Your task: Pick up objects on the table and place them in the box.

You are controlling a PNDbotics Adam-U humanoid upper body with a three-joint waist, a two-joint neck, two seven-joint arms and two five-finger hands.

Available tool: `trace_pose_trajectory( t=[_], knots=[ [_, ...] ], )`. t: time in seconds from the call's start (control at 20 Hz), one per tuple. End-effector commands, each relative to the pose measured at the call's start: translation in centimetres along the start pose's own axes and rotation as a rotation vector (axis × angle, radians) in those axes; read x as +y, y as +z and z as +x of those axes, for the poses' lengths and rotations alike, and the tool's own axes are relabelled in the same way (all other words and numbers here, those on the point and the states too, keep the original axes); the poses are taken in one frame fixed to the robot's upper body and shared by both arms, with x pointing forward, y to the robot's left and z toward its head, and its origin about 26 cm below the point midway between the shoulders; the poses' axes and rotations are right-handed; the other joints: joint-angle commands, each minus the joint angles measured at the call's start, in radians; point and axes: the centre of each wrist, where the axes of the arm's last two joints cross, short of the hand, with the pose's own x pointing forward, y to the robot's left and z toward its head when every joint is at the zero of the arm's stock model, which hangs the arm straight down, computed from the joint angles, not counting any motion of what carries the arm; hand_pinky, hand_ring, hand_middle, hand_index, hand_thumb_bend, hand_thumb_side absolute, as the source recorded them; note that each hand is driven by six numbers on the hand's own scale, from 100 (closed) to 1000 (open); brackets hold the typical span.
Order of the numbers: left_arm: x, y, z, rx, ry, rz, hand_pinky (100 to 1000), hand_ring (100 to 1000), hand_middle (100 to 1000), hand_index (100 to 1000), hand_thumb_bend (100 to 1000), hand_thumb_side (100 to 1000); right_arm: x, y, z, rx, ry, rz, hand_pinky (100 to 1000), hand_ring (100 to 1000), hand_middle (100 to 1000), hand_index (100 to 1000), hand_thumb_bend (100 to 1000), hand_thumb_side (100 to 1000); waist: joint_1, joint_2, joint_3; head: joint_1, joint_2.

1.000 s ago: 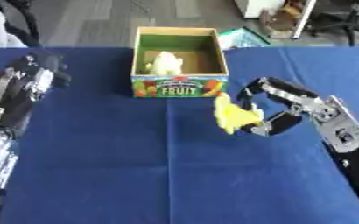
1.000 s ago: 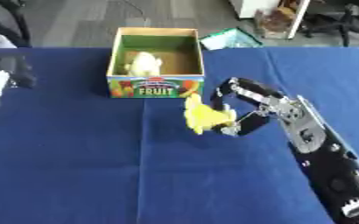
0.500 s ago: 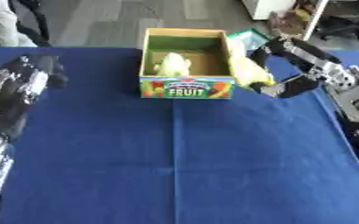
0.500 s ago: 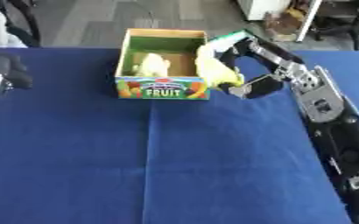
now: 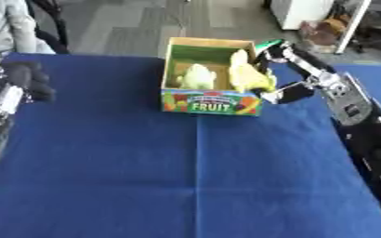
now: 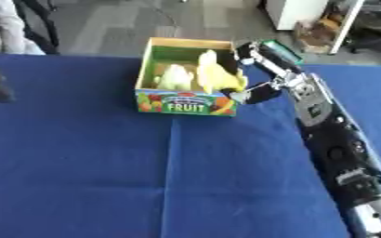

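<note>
A cardboard box (image 5: 213,103) printed "FRUIT" stands open at the far middle of the blue table. A pale green plush toy lies inside it on the left. My right hand (image 5: 285,69) reaches over the box's right wall, its fingers curled round a yellow plush toy that hangs over the right side of the box. My left hand (image 5: 24,80) sits at the left edge of the table, its dark fingers curled with nothing in them.
A green flat object (image 6: 277,48) lies just behind my right hand, off the box's far right corner. The blue cloth (image 5: 186,176) covers the whole table. A person's sleeve (image 5: 7,28) shows at the far left.
My right hand has carried the yellow plush toy from beside the box's right wall to above its inside. The camera has shifted a little.
</note>
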Motion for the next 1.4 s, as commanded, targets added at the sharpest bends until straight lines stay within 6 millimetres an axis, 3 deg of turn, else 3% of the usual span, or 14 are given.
trace_pose_trajectory(
  t=[0.05,0.35,0.6,0.7,0.85,0.95,1.2,1.4],
  knots=[
    [-0.4,-0.5,1.1,-0.045,0.008,-0.032,639,594,576,719,230,510,-2.3,0.1,-0.4,0.057,0.089,-0.103,727,718,429,502,286,100,-0.002,-0.014,0.015,-0.035,-0.023],
    [-0.7,-0.6,1.1,-0.044,0.017,-0.050,640,594,575,719,231,515,-2.5,-0.4,-0.4,0.129,0.165,-0.229,729,731,505,590,347,100,-0.015,-0.011,0.051,-0.066,-0.036],
    [-0.8,-0.7,1.2,-0.047,0.020,-0.057,639,593,573,718,235,514,-1.5,0.0,-0.8,0.180,0.234,-0.175,747,763,598,683,400,100,-0.021,-0.009,0.073,-0.077,-0.040],
    [-0.8,-0.7,1.2,-0.046,0.019,-0.054,637,591,571,716,245,512,-0.8,0.5,-1.2,0.216,0.258,-0.133,771,800,685,761,415,109,-0.022,-0.008,0.077,-0.079,-0.042],
    [-0.8,-0.7,1.2,-0.043,0.016,-0.048,634,589,568,714,256,509,-0.1,1.1,-1.6,0.259,0.291,-0.088,803,857,813,858,489,349,-0.024,-0.008,0.076,-0.079,-0.041],
    [-0.8,-0.6,1.1,-0.039,0.014,-0.045,634,589,567,714,260,509,-0.1,1.3,-1.7,0.281,0.309,-0.094,809,871,841,874,521,401,-0.025,-0.009,0.073,-0.079,-0.041],
    [-0.6,-0.4,0.9,-0.026,0.008,-0.036,633,588,565,713,262,510,-1.0,1.3,-1.6,0.267,0.300,-0.215,797,848,795,852,502,329,-0.025,-0.014,0.055,-0.075,-0.038],
    [-0.2,0.1,0.4,0.000,-0.003,-0.013,633,587,563,712,263,519,-2.4,0.9,-1.0,0.188,0.230,-0.292,792,834,764,835,472,238,-0.028,-0.022,0.015,-0.060,-0.027]
  ],
)
